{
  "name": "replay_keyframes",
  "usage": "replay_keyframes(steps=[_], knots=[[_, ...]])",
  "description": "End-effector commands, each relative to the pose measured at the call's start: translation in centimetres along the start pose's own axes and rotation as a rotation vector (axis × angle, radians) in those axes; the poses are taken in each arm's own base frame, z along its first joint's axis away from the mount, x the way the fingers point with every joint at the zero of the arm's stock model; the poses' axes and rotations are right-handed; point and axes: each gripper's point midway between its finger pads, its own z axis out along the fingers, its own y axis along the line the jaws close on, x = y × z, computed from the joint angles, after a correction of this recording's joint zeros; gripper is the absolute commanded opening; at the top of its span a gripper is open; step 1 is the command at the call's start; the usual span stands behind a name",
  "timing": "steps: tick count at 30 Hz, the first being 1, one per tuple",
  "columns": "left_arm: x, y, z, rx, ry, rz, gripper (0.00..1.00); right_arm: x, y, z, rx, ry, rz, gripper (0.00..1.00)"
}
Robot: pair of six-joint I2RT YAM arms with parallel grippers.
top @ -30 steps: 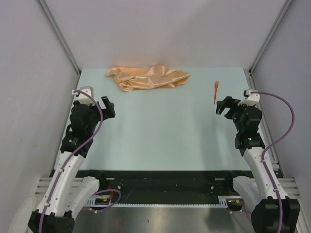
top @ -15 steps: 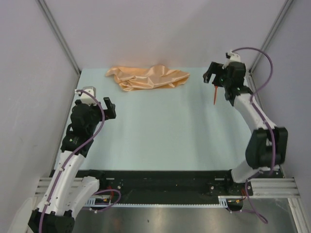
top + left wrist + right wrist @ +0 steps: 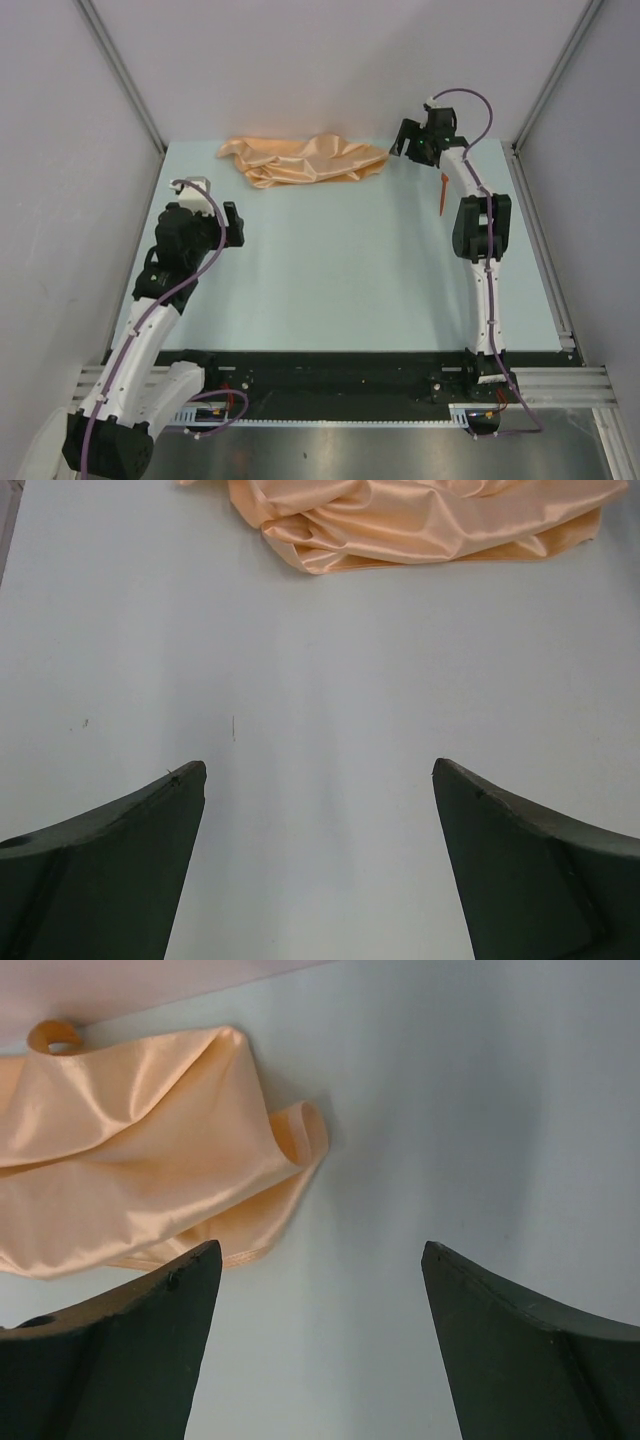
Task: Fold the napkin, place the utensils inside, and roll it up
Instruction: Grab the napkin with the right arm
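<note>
The peach-orange napkin (image 3: pixel 305 160) lies crumpled at the back of the table, left of centre. It also shows in the left wrist view (image 3: pixel 420 520) and the right wrist view (image 3: pixel 140 1150). The red-orange utensil (image 3: pixel 442 194) lies at the back right, partly behind my right arm. My right gripper (image 3: pixel 407 142) is open and empty, just right of the napkin's right end and above the table. My left gripper (image 3: pixel 229 225) is open and empty over bare table at the left, well in front of the napkin.
The pale blue-green table (image 3: pixel 340 270) is walled by grey panels at the back and both sides. A black rail runs along the near edge by the arm bases.
My right arm has stretched far back and swung left, from beside the utensil to the napkin's right end. My left gripper has shifted slightly right and back.
</note>
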Motion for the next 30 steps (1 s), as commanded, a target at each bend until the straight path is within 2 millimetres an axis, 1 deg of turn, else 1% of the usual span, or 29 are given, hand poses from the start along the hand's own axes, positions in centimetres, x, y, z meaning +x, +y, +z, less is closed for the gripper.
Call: replay_keyframes(steps=[1, 2, 3, 5, 9, 11, 12, 13, 14, 15, 16, 18, 19, 20, 21, 23, 24, 25, 26, 27, 28, 29, 30], knots=[[-0.6, 0.1, 0.4, 0.004, -0.025, 0.023, 1.00, 0.9, 3.0, 1.0, -0.144, 0.020, 0.112, 0.86], [-0.5, 0.0, 0.5, 0.005, -0.022, 0.021, 1.00, 0.6, 3.5, 1.3, -0.172, -0.005, 0.118, 0.86], [-0.4, 0.0, 0.6, 0.006, -0.017, 0.023, 1.00, 1.6, 3.8, 1.6, -0.199, 0.017, 0.125, 0.86], [-0.4, -0.1, 0.7, 0.010, -0.014, 0.022, 1.00, 1.6, 4.6, 2.0, -0.238, -0.002, 0.133, 0.86], [-0.2, -0.1, 0.8, 0.009, -0.005, 0.021, 1.00, 2.8, 5.8, 3.1, -0.256, 0.003, 0.131, 0.86], [-0.2, -0.1, 0.8, 0.012, -0.003, 0.021, 1.00, 2.4, 6.1, 3.3, -0.259, -0.008, 0.144, 0.85], [-0.2, -0.2, 0.8, 0.017, -0.004, 0.023, 1.00, 3.2, 5.8, 4.1, -0.252, 0.006, 0.154, 0.84], [-0.2, -0.2, 0.8, 0.017, -0.005, 0.021, 1.00, 2.9, 6.2, 4.2, -0.259, -0.002, 0.158, 0.84], [-0.3, -0.2, 0.8, 0.017, -0.007, 0.019, 1.00, 3.0, 6.3, 4.5, -0.263, 0.001, 0.184, 0.83], [-0.3, -0.2, 0.7, 0.018, -0.007, 0.021, 1.00, 3.6, 6.2, 5.0, -0.263, 0.009, 0.198, 0.82], [-0.2, -0.2, 0.8, 0.017, -0.005, 0.019, 1.00, 3.7, 6.2, 5.3, -0.264, 0.009, 0.212, 0.81], [-0.3, -0.2, 0.7, 0.019, -0.007, 0.021, 1.00, 3.2, 6.6, 5.5, -0.271, -0.015, 0.250, 0.79], [-0.2, -0.3, 0.7, 0.020, -0.005, 0.020, 1.00, 3.3, 6.5, 5.8, -0.273, -0.015, 0.266, 0.77], [-0.2, -0.3, 0.7, 0.020, -0.003, 0.020, 1.00, 2.9, 6.8, 5.9, -0.286, -0.034, 0.275, 0.75], [-0.3, -0.3, 0.7, 0.022, -0.006, 0.021, 1.00, 2.8, 7.1, 6.0, -0.293, -0.035, 0.301, 0.73], [-0.2, -0.3, 0.7, 0.025, -0.006, 0.018, 0.99, 2.8, 7.0, 6.5, -0.301, -0.046, 0.324, 0.66], [-0.3, -0.4, 0.7, 0.025, -0.007, 0.018, 1.00, 2.3, 7.4, 6.5, -0.318, -0.054, 0.335, 0.61], [-0.3, -0.3, 0.7, 0.025, -0.007, 0.016, 1.00, 2.7, 7.4, 6.8, -0.324, -0.048, 0.345, 0.49], [-0.2, -0.4, 0.7, 0.027, -0.004, 0.015, 1.00, 2.2, 7.8, 6.6, -0.349, -0.056, 0.345, 0.40], [-0.2, -0.4, 0.6, 0.028, -0.004, 0.012, 1.00, 2.3, 8.0, 6.5, -0.361, -0.050, 0.350, 0.31], [-0.2, -0.4, 0.6, 0.028, -0.005, 0.012, 1.00, 2.4, 8.3, 6.3, -0.374, -0.041, 0.360, 0.15], [-0.1, -0.4, 0.6, 0.024, -0.004, 0.012, 1.00, 2.1, 9.0, 5.5, -0.400, -0.028, 0.357, 0.07], [-0.1, -0.3, 0.6, 0.020, -0.006, 0.010, 1.00, 2.7, 9.2, 5.2, -0.409, -0.014, 0.357, 0.00]])
